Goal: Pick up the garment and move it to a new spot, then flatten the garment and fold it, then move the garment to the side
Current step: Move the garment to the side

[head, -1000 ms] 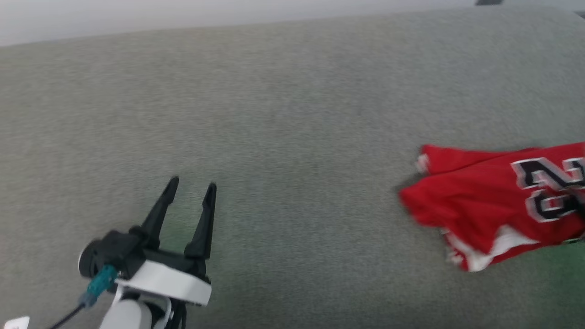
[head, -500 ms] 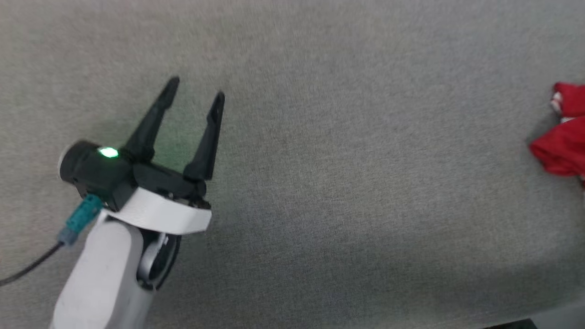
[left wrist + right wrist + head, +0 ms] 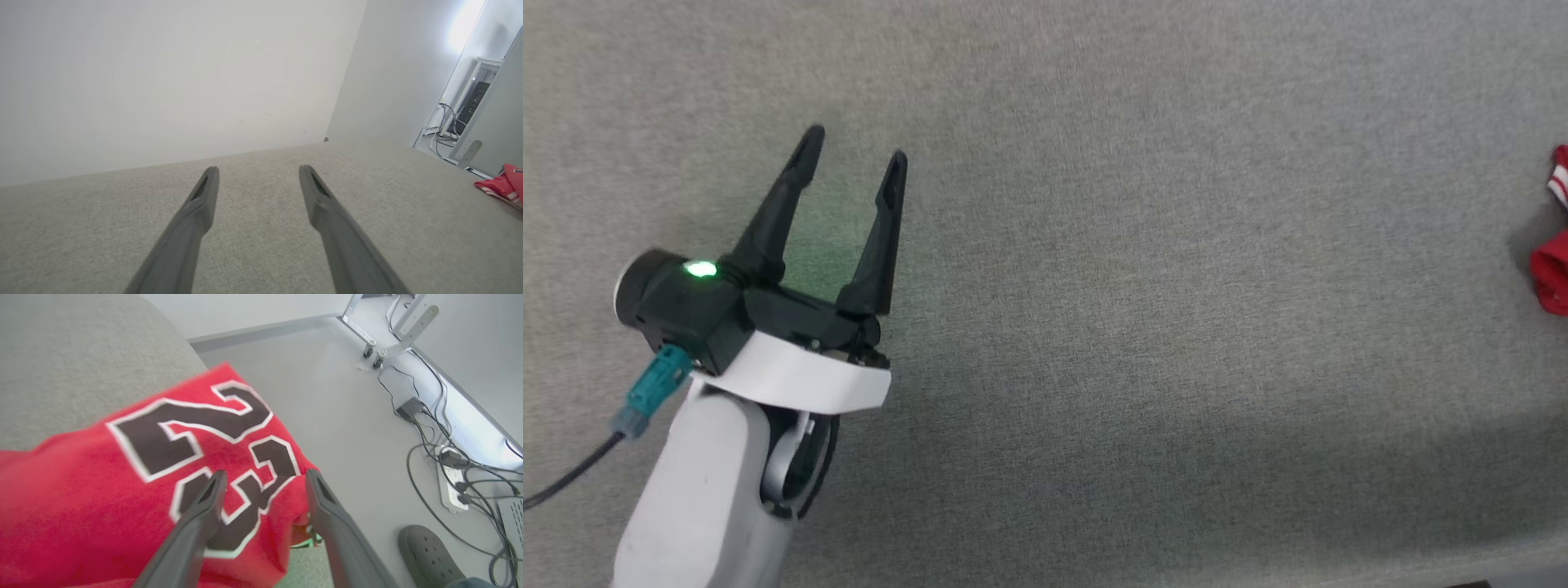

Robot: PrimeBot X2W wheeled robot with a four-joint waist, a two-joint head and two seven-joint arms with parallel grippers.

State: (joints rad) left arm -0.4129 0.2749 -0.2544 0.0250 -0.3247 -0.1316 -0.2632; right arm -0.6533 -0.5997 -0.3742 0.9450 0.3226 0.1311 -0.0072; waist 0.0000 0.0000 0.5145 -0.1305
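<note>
Found garment [image 3: 102,477] at far right edge of grey surface [image 3: 1094,286], apparently folded; blur prevents confirming. Noted right gripper [image 3: 264,475] spread over it, gripping nothing; left gripper [image 3: 855,149] spread, empty, well apart. Judged move-aside near complete; only withdrawal left.

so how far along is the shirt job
Looks nearly finished: the red jersey with black numbers lies compact, seemingly folded, at the right edge of the grey fabric surface. In hand: nothing; right gripper open over it, left gripper open, well away. Left: little, if anything.
</note>
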